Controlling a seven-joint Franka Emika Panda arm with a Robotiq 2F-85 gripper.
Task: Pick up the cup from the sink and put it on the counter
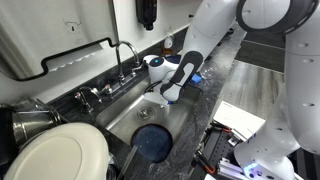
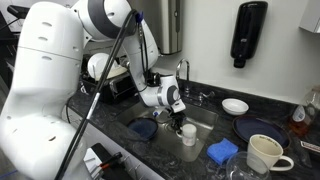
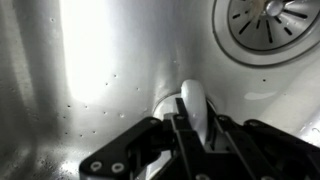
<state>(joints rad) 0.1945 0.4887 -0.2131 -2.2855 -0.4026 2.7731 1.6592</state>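
The small white cup (image 2: 188, 135) stands low in the steel sink (image 2: 207, 121), near its front wall. My gripper (image 2: 184, 123) reaches down into the basin from above and is shut on the cup's handle. In the wrist view the white cup handle (image 3: 196, 103) sits pinched between the two black fingers (image 3: 195, 128), with the sink floor (image 3: 100, 60) and the round drain (image 3: 268, 22) beyond. In an exterior view the gripper (image 1: 168, 93) dips into the sink (image 1: 120, 115) and hides the cup. The dark speckled counter (image 1: 228, 78) runs beside the basin.
A dark blue round dish (image 1: 152, 142) lies in the sink. The chrome faucet (image 1: 124, 58) stands behind it. On the counter are a white bowl (image 2: 236, 105), a dark plate (image 2: 258, 130), a mug (image 2: 263, 153) and a blue sponge (image 2: 222, 150). A steel pot (image 1: 30, 120) and a white plate (image 1: 55, 155) stand beside the sink.
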